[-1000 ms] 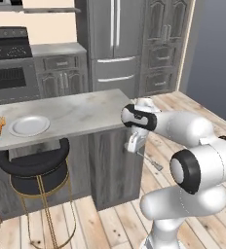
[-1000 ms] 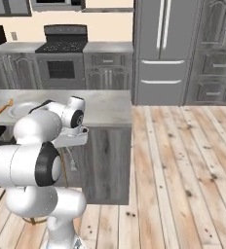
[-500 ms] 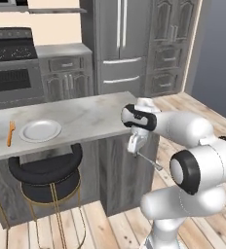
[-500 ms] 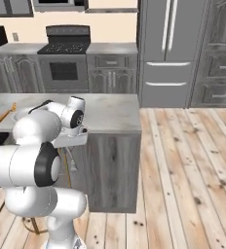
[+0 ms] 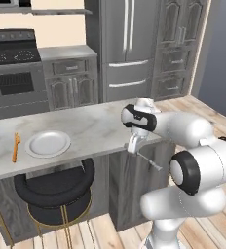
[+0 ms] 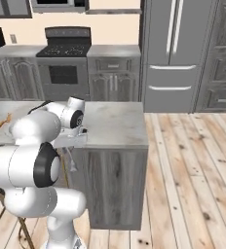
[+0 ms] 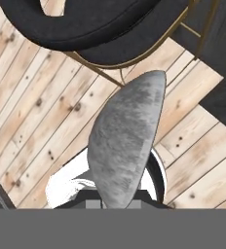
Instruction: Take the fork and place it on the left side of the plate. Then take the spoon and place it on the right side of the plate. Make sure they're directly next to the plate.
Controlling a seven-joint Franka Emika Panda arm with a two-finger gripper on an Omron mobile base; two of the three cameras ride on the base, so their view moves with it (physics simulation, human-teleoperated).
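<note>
The gripper [image 5: 133, 146] hangs just off the near right edge of the counter [image 5: 95, 124], pinched tight on the spoon [image 5: 146, 160], whose thin handle slants down and right in front of the cabinet face. From the hand camera the spoon's grey bowl [image 7: 127, 136] looms large over the wooden floor [image 7: 32, 97] and a black stool [image 7: 85, 24]. Far to the left on the counter sits the plate [image 5: 48, 144], with the fork [image 5: 15, 146] lying just beside its left side.

Grey cabinets [image 5: 71, 87], steel fridge [image 5: 127, 46], plank floor [image 6: 193, 160]
</note>
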